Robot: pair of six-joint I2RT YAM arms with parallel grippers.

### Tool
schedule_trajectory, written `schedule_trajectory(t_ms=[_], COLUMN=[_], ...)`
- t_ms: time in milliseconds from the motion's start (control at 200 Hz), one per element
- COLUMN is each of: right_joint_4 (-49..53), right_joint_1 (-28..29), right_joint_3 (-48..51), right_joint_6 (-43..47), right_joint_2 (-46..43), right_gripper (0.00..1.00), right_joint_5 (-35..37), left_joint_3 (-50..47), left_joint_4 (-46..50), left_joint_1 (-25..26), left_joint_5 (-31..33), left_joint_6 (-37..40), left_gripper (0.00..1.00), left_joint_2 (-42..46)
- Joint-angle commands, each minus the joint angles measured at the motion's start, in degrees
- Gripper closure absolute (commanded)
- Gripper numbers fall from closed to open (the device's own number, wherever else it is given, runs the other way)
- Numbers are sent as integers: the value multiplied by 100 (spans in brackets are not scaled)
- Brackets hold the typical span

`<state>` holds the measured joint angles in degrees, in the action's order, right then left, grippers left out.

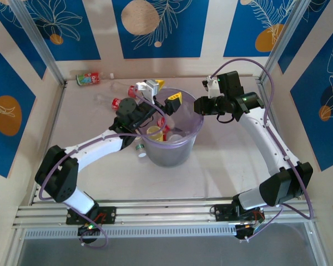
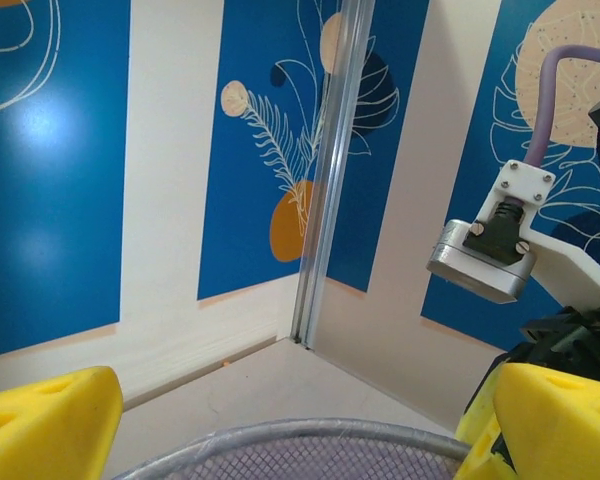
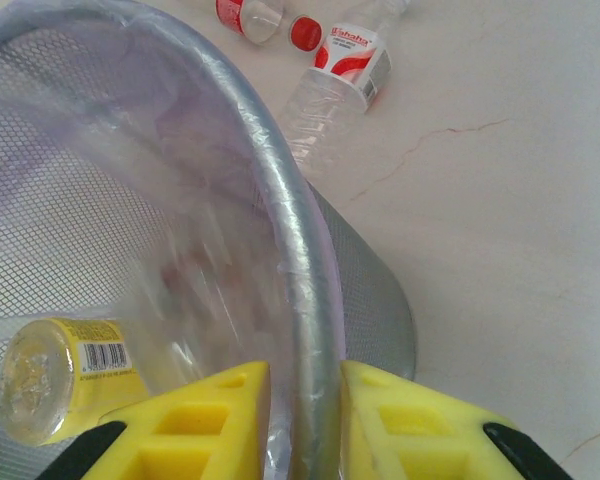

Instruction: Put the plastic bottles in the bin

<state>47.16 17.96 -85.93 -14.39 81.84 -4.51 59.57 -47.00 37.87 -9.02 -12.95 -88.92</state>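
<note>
By the near side of the bin (image 1: 175, 154), a small bottle (image 1: 141, 150) is lying just beside its wall. The bin is standing in the middle of the surface, and a yellow bottle (image 3: 60, 375) is lying inside it with a few others. The right tool (image 3: 305, 385) is pinching the rim on the bin's right side, its yellow fingers narrow with the rim between them; I think it is holding the bin steady. The left tool (image 2: 298, 410) is hanging over the far part of the rim, opened wide and holding nothing. Farther back, toward the left edge, a red-cap bottle (image 1: 116, 102) and a red-label bottle (image 1: 134, 90) are lying close to the left arm, and a red-and-green bottle (image 1: 89, 78) is lying in the far left corner. So the job is looking partly done, and the step now is going for another bottle. To do it well, the left tool should be lifting clear of the rim first, then coming down over the red-cap bottle, which is closest. It should be grabbing across the bottle's middle, because round bottles are rolling easily. The right tool should be gripping firmly and not tipping the bin.
</note>
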Motion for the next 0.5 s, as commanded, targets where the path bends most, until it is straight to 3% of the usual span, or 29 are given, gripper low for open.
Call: schedule_trajectory(t_ms=[0, 235, 495], right_joint_4=[9, 6, -13], right_joint_1=[-38, -37, -31], right_joint_3=[-144, -166, -143], right_joint_6=[104, 108, 95], right_joint_2=[31, 24, 33], right_gripper=[76, 76, 76], right_joint_5=[-129, -127, -85], left_joint_3=[15, 333, 945], left_joint_4=[382, 1215, 3213], left_joint_1=[-38, -34, -82], left_joint_5=[-124, 70, 796], left_joint_6=[47, 150, 183], left_gripper=[5, 13, 17], left_joint_2=[-25, 341, 1201])
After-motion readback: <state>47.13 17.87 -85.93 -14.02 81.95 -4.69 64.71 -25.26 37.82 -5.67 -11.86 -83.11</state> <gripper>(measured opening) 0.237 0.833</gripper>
